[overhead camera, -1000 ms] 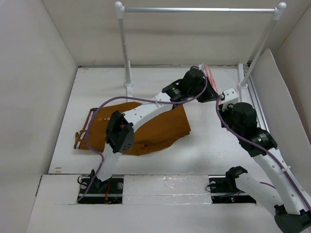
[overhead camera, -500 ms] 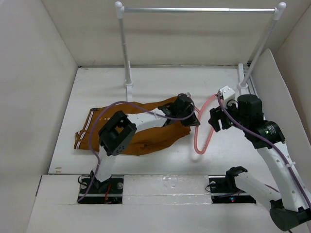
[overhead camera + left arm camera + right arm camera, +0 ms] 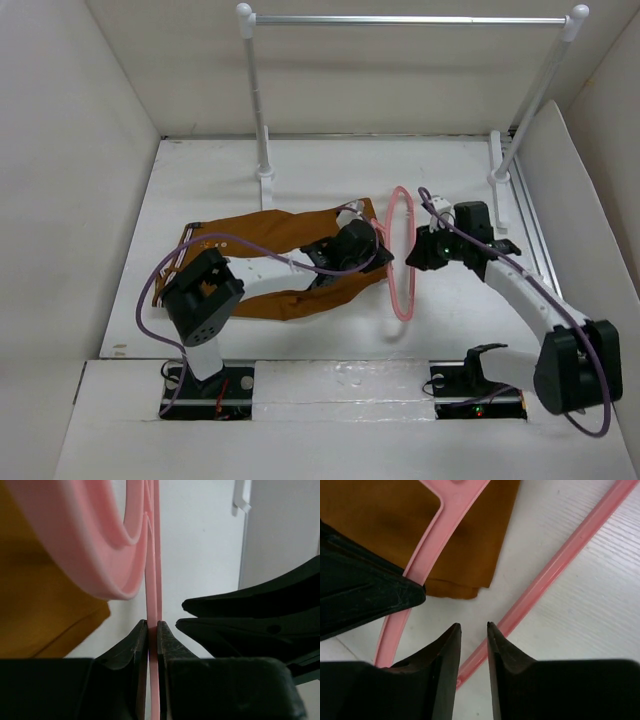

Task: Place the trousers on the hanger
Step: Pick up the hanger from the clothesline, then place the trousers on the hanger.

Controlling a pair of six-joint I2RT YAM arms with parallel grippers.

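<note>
The rust-brown trousers (image 3: 265,232) lie crumpled on the white table, left of the middle. The pink hanger (image 3: 401,252) stands on edge just right of them. My left gripper (image 3: 378,258) reaches over the trousers and is shut on a thin bar of the hanger (image 3: 153,580); the trousers (image 3: 35,605) show at its left. My right gripper (image 3: 420,250) is just right of the hanger, its jaws a little apart with nothing between them. In the right wrist view my gripper (image 3: 473,625) hovers over the table, one hanger bar (image 3: 560,560) passing under it, the trousers (image 3: 395,520) beyond.
A silver rail (image 3: 410,19) on two white posts (image 3: 262,130) spans the back of the table. White walls close in the left, back and right; a slanted white panel (image 3: 570,200) leans at the right. The two grippers are close together.
The hanger has come from the back right down to the middle of the table beside the trousers, carried by my left gripper. My right arm has lowered and stretched out beside it.
</note>
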